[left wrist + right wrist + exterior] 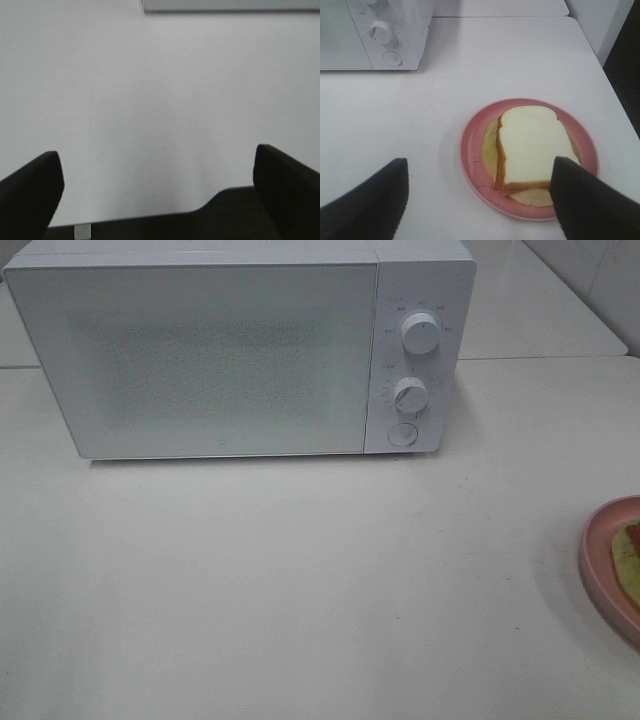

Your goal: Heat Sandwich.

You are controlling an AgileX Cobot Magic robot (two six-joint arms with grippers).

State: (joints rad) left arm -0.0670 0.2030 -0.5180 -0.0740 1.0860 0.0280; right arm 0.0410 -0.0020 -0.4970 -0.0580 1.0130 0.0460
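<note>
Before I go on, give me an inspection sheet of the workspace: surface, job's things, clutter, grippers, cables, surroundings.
Surface: white table, bare in the middle.
Job's things: sandwich on the pink plate at the table's right edge; microwave at the back, door shut.
Clutter: nothing seen.
Grippers: left gripper open over bare table; right gripper open above the plate, holding nothing.
Cables: nothing seen.
Surroundings: second table behind.

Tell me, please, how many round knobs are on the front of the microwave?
2. The upper knob sits near the top of the microwave control panel; the lower knob sits directly under it, above a round button.
</note>
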